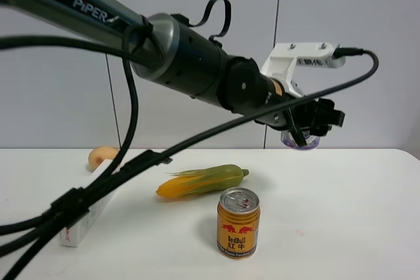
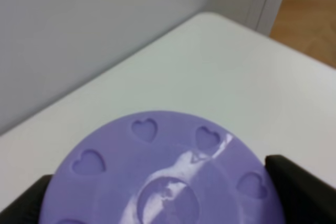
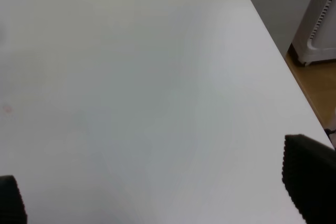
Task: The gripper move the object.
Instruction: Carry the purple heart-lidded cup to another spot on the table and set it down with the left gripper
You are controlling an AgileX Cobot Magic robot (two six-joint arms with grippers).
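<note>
Right now the left gripper [image 1: 303, 132] is clamped on the tub [image 1: 308, 142], its black fingers [image 2: 299, 187] pressing both sides of the lavender lid [image 2: 168, 177]. In the high view the tub sits at about 2 o'clock from the gold can [image 1: 238, 222] and 2 o'clock from the corn cob [image 1: 200, 181], well apart from both. It looks lifted clear of the white table [image 1: 341, 214], though its base is hard to make out. The right gripper [image 3: 163, 192] is spread wide over bare tabletop with nothing between its fingers.

The step in hand seems to be the carry. To do it well, the hold should stay firm and the tub level, since the fingers pinch only the rim of a round, smooth lid that could twist out. The path should pass well away from the can, which would tip easily. The tub should be lowered until its base meets the table before the grip is let go, and set down away from the table edge.
</note>
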